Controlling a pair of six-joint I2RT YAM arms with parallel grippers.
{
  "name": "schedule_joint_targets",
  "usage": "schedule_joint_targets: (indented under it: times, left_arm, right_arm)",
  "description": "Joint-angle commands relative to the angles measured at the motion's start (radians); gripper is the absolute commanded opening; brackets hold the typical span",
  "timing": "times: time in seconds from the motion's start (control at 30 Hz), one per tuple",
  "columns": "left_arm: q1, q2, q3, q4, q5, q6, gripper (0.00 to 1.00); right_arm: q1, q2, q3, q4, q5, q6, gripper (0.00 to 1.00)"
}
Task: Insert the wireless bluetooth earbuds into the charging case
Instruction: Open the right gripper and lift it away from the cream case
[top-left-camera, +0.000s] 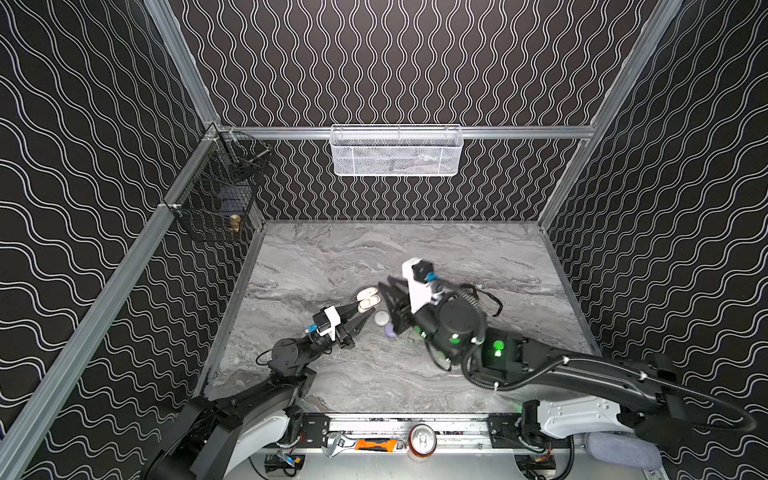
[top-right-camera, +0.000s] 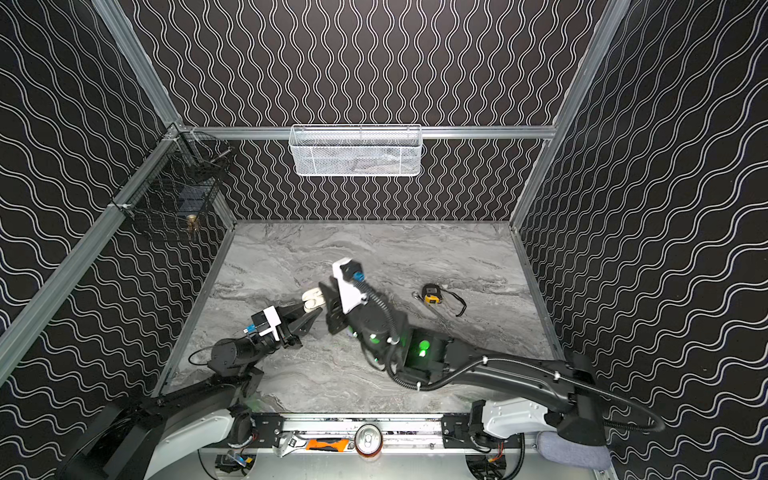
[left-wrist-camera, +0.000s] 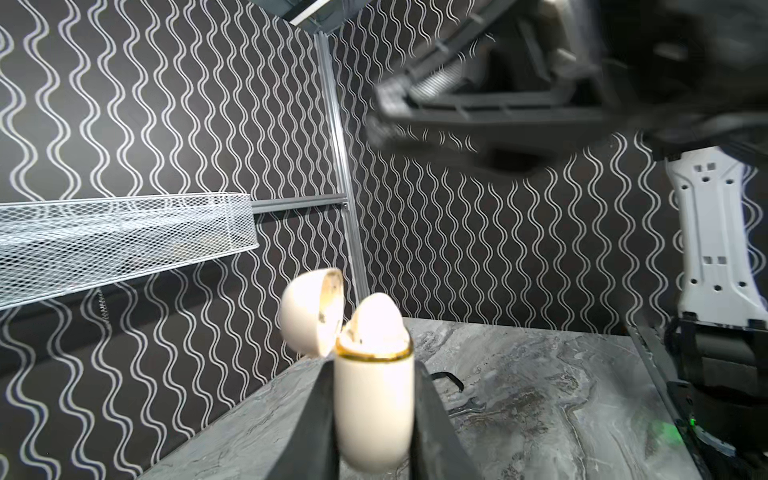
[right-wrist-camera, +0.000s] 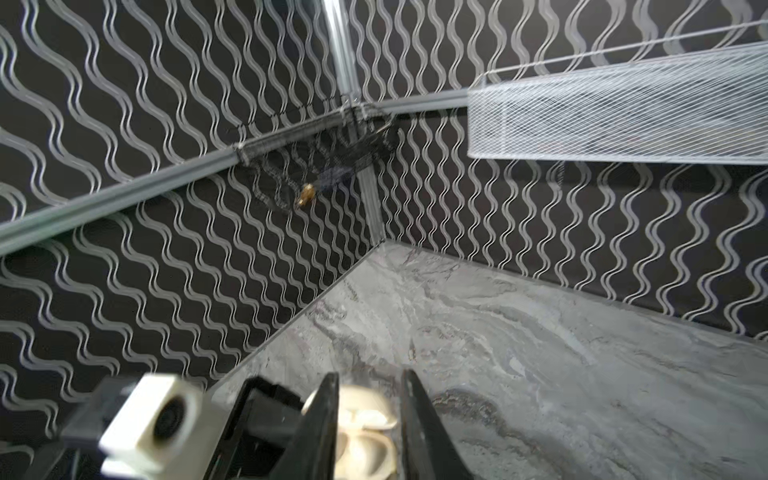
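A: Looking for the one relation that matters here: where is the charging case (left-wrist-camera: 374, 415) lying from the right gripper (right-wrist-camera: 370, 374)?

B: It is sitting just beyond that claw's tips. In the right wrist view it is showing through the gap between the jaws.

A: Who is holding it?

B: The left gripper (left-wrist-camera: 374, 368) is pinching it across its body. The case's long axis is running along the fingers, its mouth is pointing up, and the lid (left-wrist-camera: 307, 311) is hanging open to one side.

A: And the bud?

B: What looks like a cream earbud (left-wrist-camera: 376, 318) is standing in the mouth and poking above the rim, so I am judging it not fully seated.

A: The right claw's state?

B: Its jaws are standing slightly apart, pinching nothing I can see. The right arm is stretching in toward the middle with its wrist held roughly level, a little higher than the case, so it is the nearer one for a push along the case's axis.

A: Anything else?

B: A lilac piece (top-left-camera: 390, 331) and a white round piece (top-left-camera: 381, 318) are lying close beside the right claw, too small to identify.
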Motion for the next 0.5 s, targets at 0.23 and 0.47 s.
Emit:
schedule_joint_targets:
  times: [0.23, 0.47]
  left_arm:
    - [-0.048, 0.056, 0.063, 0.049, 0.183, 0.022, 0.00]
    - [-0.052, 0.086, 0.072, 0.046, 0.173, 0.025, 0.00]
  right_arm:
    - [-0.328, 0.186, 0.284, -0.541, -0.471, -0.037, 0.35]
    - [-0.328, 0.236, 0.298, -0.544, -0.677, -0.083, 0.36]
